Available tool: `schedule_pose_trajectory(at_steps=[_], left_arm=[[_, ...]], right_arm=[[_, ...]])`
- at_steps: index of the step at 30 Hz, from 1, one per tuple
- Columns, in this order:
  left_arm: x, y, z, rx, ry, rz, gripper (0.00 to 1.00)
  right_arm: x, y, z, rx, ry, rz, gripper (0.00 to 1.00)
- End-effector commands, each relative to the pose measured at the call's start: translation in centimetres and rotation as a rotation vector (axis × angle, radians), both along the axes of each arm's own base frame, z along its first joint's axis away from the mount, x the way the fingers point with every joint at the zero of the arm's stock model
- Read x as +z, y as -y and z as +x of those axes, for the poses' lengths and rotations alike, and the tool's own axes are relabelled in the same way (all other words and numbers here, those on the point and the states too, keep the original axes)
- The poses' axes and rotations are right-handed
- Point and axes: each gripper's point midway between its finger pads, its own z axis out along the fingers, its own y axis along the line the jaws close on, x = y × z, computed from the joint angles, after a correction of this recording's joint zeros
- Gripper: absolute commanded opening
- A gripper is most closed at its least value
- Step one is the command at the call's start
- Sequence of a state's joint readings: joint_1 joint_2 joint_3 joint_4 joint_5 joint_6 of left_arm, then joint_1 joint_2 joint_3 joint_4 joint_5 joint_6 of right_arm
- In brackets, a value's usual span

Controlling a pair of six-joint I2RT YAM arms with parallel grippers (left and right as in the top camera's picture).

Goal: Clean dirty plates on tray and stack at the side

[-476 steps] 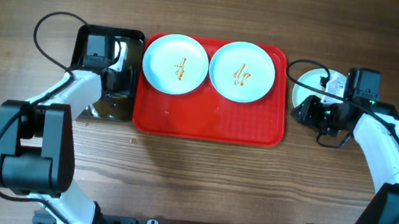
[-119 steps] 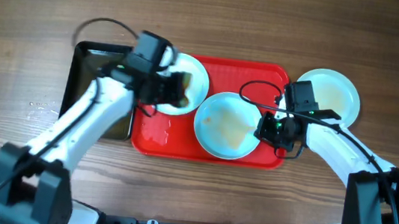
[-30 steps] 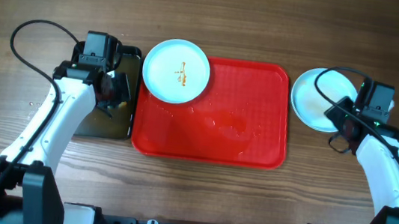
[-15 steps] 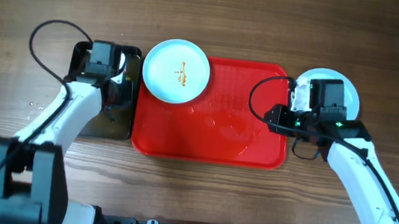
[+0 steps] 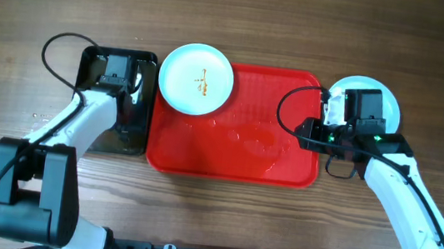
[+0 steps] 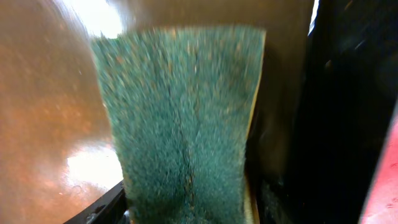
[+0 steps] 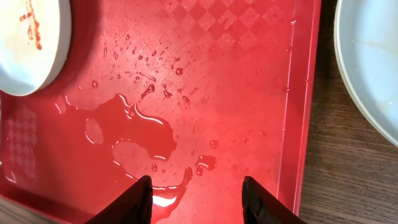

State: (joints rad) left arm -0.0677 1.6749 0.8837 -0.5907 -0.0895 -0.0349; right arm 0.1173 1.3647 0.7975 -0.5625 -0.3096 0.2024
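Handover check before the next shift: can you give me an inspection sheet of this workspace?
Surface: wooden table, no damage seen.
Job's things: red tray wet, with a puddle; smeared plate at its top-left corner; pale plate on the table right of the tray.
Also for the job: black tray with green sponge.
Grippers: left gripper at the sponge, grip unclear; right gripper open, empty, above the red tray.
Cables: left cable loops over the table; right cable loops over the red tray.
Surroundings: nothing seen.
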Motion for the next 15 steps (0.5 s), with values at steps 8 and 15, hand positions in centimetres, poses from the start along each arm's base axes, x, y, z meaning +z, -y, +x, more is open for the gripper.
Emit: schedule_pose_trajectory(at_steps=[8,15], left_arm=[[-1.2,-0.6,-1.0,0.043,0.004,0.011,0.04],[4.6,-0.8,2.9,0.051,0.234,0.017,0.65]], right_arm=[[0.5,0.1,0.2,0.015,0.021,-0.018,0.47],[0.5,0.1,0.2,0.014,0.018,-0.019,0.47]])
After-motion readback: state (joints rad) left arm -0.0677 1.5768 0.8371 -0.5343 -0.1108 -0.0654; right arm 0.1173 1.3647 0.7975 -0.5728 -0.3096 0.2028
